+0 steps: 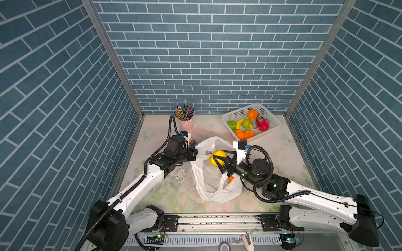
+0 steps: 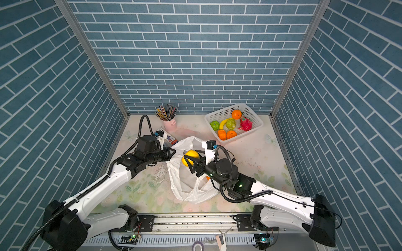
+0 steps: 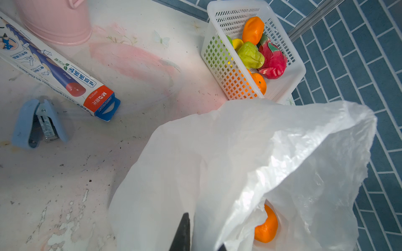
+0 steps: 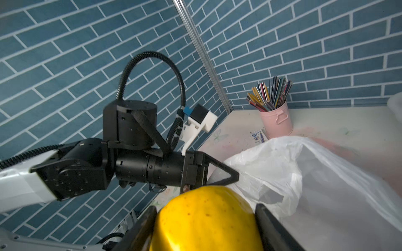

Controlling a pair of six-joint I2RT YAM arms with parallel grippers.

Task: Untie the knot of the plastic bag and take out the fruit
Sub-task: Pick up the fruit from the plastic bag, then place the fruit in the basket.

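The plastic bag (image 1: 208,184) (image 2: 185,187) lies in the middle of the table with its mouth open; the knot does not show. My left gripper (image 1: 197,152) (image 3: 202,243) is shut on the bag's upper edge and holds it up. My right gripper (image 1: 217,159) (image 4: 206,230) is shut on a yellow round fruit (image 1: 220,154) (image 4: 206,217), raised above the bag's mouth. An orange (image 3: 266,228) (image 1: 231,178) still lies inside the bag. Three oranges, two green fruits and a dragon fruit (image 1: 262,123) sit in the white basket (image 1: 238,110).
The basket stands at the back right, with a banana (image 1: 239,122) in it. A pink cup of pencils (image 1: 185,121) stands at the back left. A pencil box (image 3: 56,71) and a blue stapler (image 3: 37,123) lie by the left arm. Blue brick walls enclose three sides.
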